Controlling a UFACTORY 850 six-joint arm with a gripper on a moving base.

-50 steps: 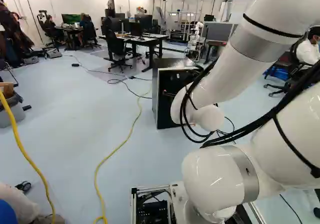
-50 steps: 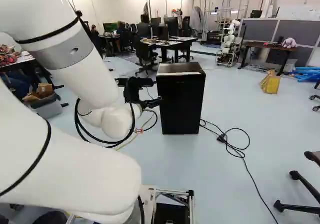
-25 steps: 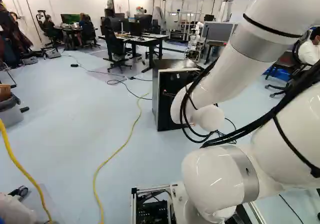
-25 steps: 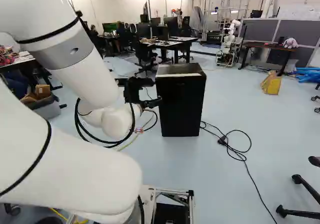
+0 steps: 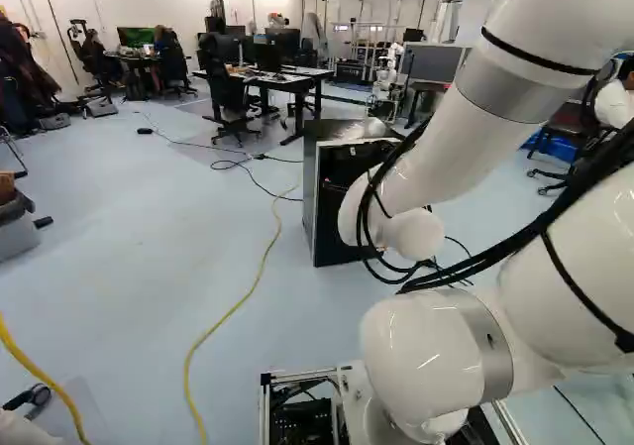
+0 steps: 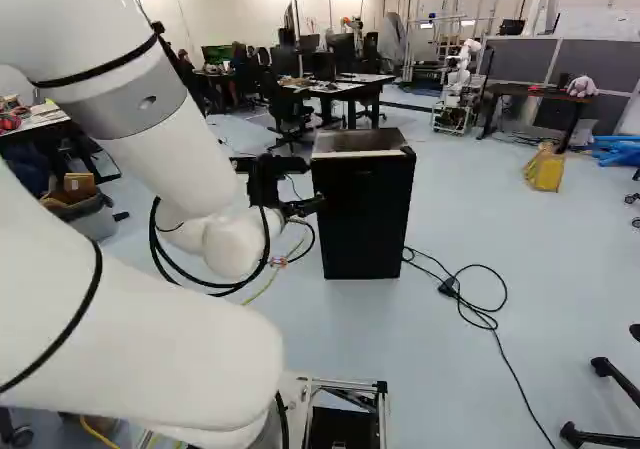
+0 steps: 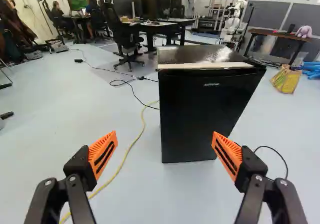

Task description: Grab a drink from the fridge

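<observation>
Item: one white arm (image 5: 446, 153), bent, right of the middle in the left base view, black cables looped about its wrist end.

Item: one black hand (image 6: 280, 183), its two fingers spread wide apart with nothing between the orange pads (image 7: 103, 155).

Item: one small fridge (image 7: 205, 114), black, upright on the pale floor (image 7: 60, 134), ahead of the hand and apart from it. Door closed, facing the hand; top (image 7: 200, 54) glossy, with a pale strip along the front edge. Seen past the fingers, it stands mostly toward the right one.

Item: one drink. Where it lies I cannot tell from here, the fridge door being closed.

Item: one yellow cable (image 5: 226, 316), running in a curve over the floor beside the fridge.

Item: one black cable (image 6: 508, 364), tangled on the floor at the fridge's other side.

Item: one tabletop (image 5: 297, 80) bearing monitors, beyond the fridge, an office chair (image 5: 226, 83) beside it.

Item: another robot (image 7: 235, 22), white, farther back.

Item: one yellow bag (image 6: 545, 172), on the floor, at the right of the right base view.
</observation>
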